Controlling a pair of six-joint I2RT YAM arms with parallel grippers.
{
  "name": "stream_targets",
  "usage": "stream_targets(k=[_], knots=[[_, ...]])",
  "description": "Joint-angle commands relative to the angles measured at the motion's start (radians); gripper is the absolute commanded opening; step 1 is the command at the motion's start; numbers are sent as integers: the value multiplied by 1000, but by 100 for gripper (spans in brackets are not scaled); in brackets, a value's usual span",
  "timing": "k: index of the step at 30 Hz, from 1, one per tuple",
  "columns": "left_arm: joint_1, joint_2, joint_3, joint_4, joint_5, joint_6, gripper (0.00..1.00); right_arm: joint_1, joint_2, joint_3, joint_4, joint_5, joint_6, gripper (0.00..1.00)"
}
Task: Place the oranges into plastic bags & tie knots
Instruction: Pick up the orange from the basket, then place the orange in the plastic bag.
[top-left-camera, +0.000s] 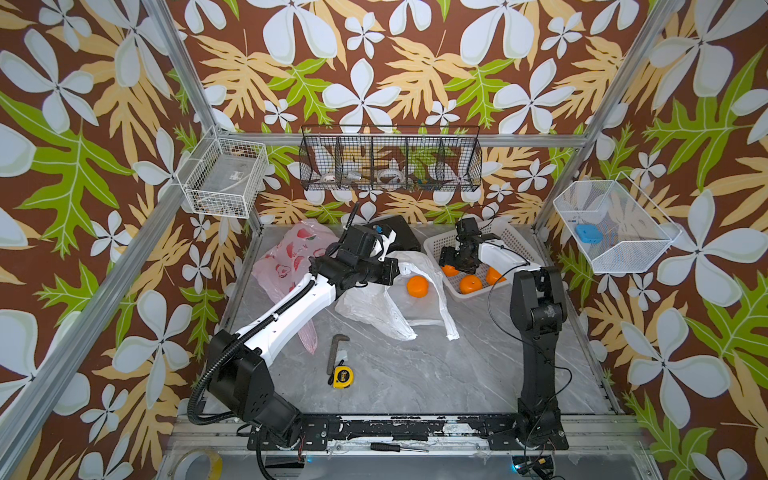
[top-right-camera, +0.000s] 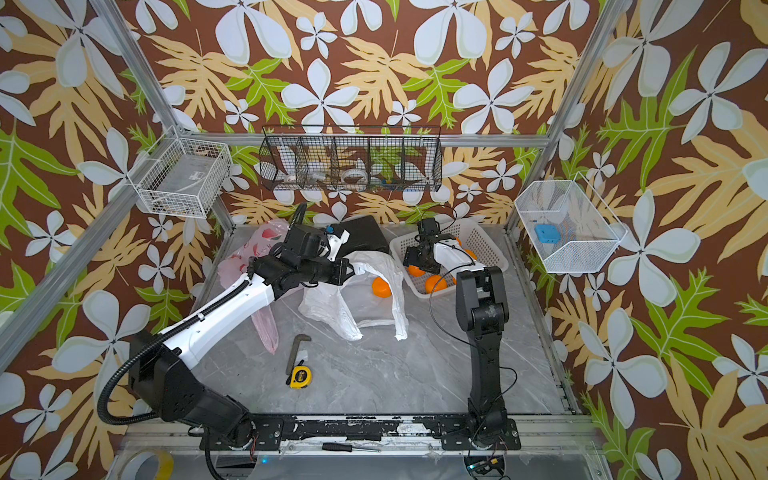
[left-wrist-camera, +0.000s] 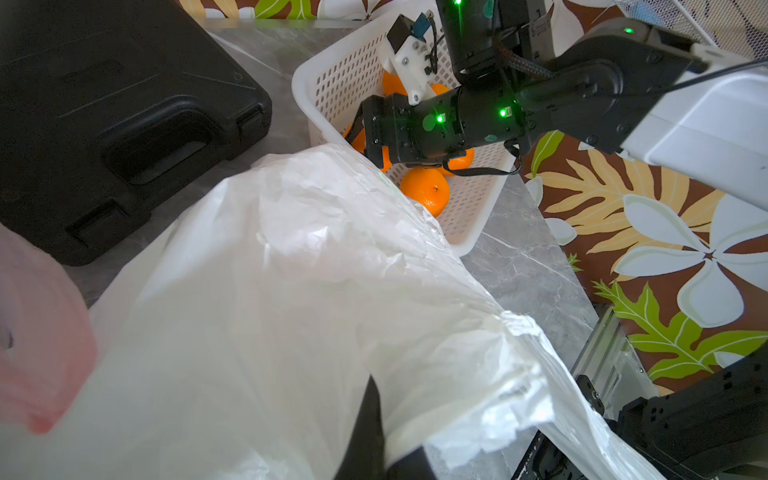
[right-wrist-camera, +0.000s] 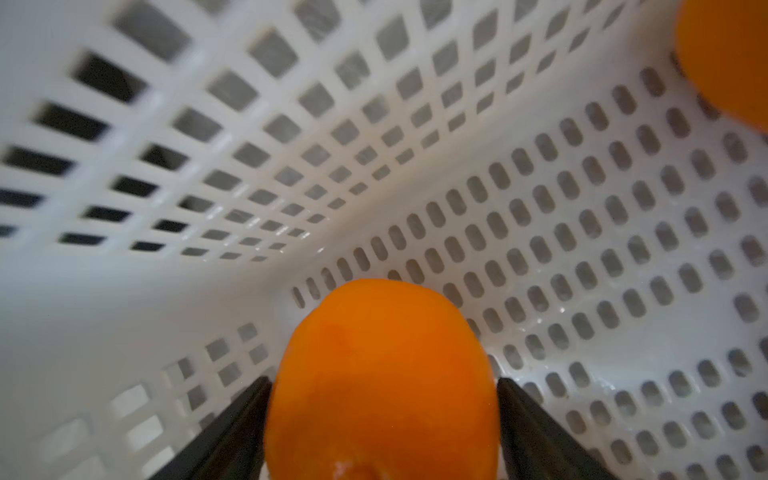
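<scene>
The white plastic bag lies mid-table, its mouth lifted. My left gripper is shut on its rim. One orange sits under the raised edge. The pink bag lies behind the left arm. My right gripper reaches into the white basket, both fingers open on either side of an orange. Other oranges rest in the basket. No knots show.
A black case lies at the back behind the bags. A hex key and a yellow tape measure lie near the front. A screwdriver rests on the front rail. Wire baskets hang on the walls.
</scene>
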Motion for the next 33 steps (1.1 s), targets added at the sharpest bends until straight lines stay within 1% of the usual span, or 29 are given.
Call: stream_targets(k=[1,3,6,8,10,12,14,15,17,19,20,22,24,26,29,31,33], knots=[[2,-2,8,7,1,8,2,0,-17,-26,-19,44,-10,76],[2,-3,7,7,-3,7,2,0,-28,-38,-13,50,-12,69],[3,-3,6,5,-5,8,2,0,-52,-56,-7,52,-12,55],[2,-4,5,4,-5,9,2,0,-88,-77,-2,53,-12,51],[2,-5,5,7,-6,8,2,0,-141,-103,3,73,-16,50],[2,-4,9,7,-6,8,2,0,-231,-137,0,114,-26,48],[2,-1,16,4,-4,10,2,2,-371,-198,27,128,-41,48],[2,0,18,2,-2,12,2,6,-441,-235,48,120,-46,48],[2,1,22,-2,-2,14,2,32,-612,-317,115,60,-71,46],[2,2,26,-6,0,15,2,98,-766,-397,187,-77,-108,44],[2,3,30,-9,-1,15,2,147,-818,-422,216,-130,-131,44],[2,7,39,-15,-9,17,2,281,-904,-457,239,-229,-184,45],[2,13,48,-19,-16,18,2,393,-932,-476,250,-240,-179,44],[2,19,58,-19,-13,15,2,463,-925,-499,276,-245,-140,44],[2,29,67,-20,-11,12,2,515,-878,-517,277,-144,-101,43],[2,29,67,-15,-12,9,2,516,-838,-517,248,3,-57,40],[2,28,69,-13,-14,9,2,516,-804,-517,224,126,-26,39]])
